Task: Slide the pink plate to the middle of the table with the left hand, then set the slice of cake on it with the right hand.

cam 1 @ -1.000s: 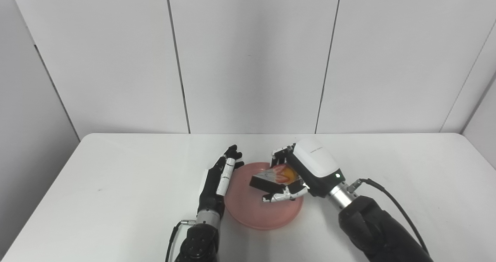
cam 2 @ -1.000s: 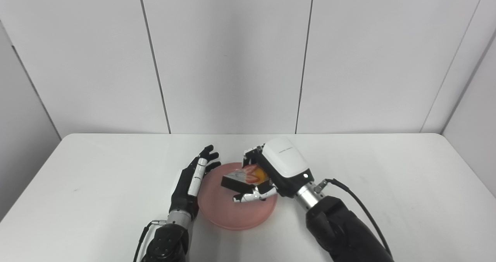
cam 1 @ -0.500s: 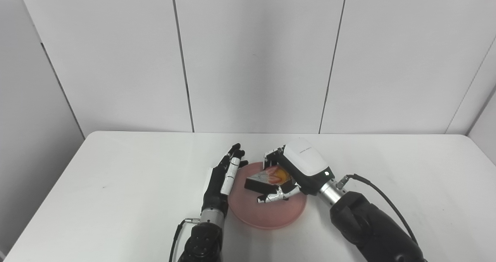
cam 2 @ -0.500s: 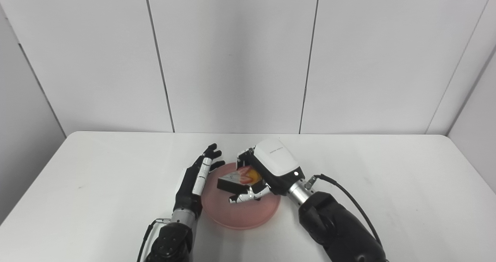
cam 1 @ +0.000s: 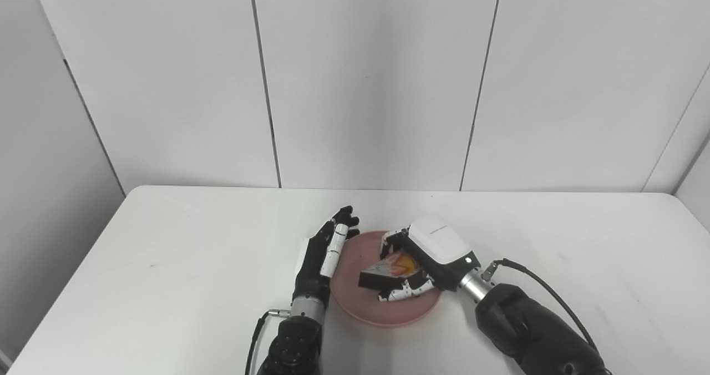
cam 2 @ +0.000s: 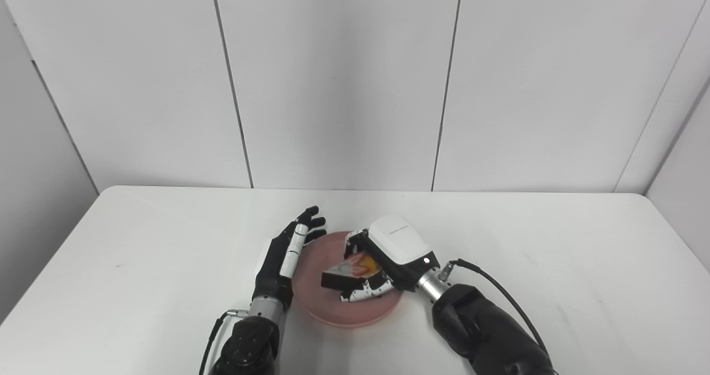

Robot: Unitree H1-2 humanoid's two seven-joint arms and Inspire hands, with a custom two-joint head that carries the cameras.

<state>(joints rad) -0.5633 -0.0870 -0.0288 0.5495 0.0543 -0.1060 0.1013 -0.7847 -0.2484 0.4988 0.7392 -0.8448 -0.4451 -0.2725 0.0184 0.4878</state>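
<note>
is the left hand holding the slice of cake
No, the left hand is open beside the pink plate; the right hand grips the slice of cake.

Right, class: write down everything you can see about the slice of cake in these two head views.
The slice of cake is a wedge with a dark, chocolate-looking side and a pale top bearing red and orange fruit-like decoration. It lies tilted, its dark end toward the left hand, which does not touch it. The right hand is closed around it, with fingers beneath and behind. It sits over the pink plate, near the middle; whether its base touches the plate cannot be told.
</note>
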